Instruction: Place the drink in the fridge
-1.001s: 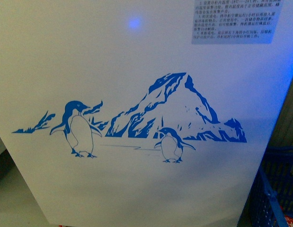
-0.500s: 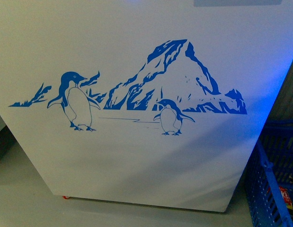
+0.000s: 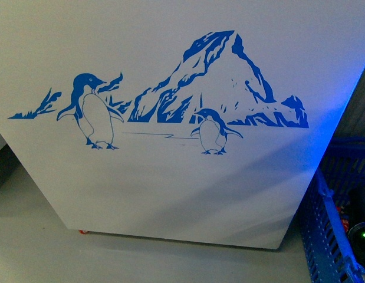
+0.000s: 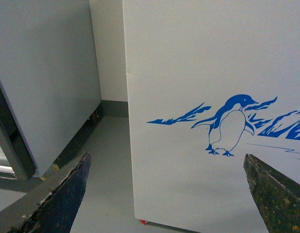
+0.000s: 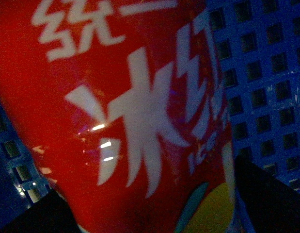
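Front view: white side panel of the fridge (image 3: 170, 194) fills most of the frame. Blue penguin-and-mountain graphic (image 3: 217, 88) sits across its upper half. One small red wheel (image 3: 82, 231) shows under the lower left corner, on grey floor (image 3: 35, 253). A blue lattice crate (image 3: 324, 224) stands just beside the fridge's right edge.

Left wrist view: left gripper (image 4: 165, 158) is spread wide, its two worn dark fingers (image 4: 57, 194) at opposite sides of the frame with nothing between them. It faces the fridge panel near the larger penguin. A plain grey-white cabinet (image 4: 43, 82) stands beside the fridge, with a strip of floor between.

Right wrist view: the drink (image 5: 116, 121) is very close to the lens, its red label with white characters filling the frame, tilted. Blue crate lattice lies right behind it. The right gripper (image 5: 145, 208) has one dark finger on each side of the bottle, right up against the label. Whether the jaws press on it cannot be told.
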You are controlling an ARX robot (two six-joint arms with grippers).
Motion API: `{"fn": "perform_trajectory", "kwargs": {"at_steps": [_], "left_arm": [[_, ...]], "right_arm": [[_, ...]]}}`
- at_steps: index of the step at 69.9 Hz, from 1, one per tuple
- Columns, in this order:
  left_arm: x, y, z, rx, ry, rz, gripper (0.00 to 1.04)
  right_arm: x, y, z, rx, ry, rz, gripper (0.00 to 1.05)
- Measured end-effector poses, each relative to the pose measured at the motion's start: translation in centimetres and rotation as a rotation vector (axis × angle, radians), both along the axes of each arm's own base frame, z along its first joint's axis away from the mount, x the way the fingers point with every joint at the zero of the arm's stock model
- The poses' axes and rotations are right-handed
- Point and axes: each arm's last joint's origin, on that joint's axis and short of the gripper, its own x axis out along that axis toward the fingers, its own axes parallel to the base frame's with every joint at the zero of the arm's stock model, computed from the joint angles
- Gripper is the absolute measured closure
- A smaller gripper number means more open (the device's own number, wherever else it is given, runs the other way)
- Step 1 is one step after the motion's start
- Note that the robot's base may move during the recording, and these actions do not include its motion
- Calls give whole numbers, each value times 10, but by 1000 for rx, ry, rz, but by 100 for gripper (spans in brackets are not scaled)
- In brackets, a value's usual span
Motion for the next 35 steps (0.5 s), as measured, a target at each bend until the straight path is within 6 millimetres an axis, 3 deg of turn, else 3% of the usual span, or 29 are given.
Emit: {"fn": "perform_trajectory", "kwargs": {"at_steps": [13, 20, 29, 35], "left_arm": [[0, 0, 0, 0, 0, 0, 8], [0, 0, 0, 0, 0, 0, 8], [0, 0, 0, 0, 0, 0, 8], [0, 0, 0, 0, 0, 0, 8]], "right_arm": [[-17, 6, 16, 7, 32, -1, 56], [-27, 8, 32, 2, 41, -2, 62], [-34, 9, 78, -28, -14, 3, 66], [-35, 9, 119, -57, -79, 12, 66]]}}
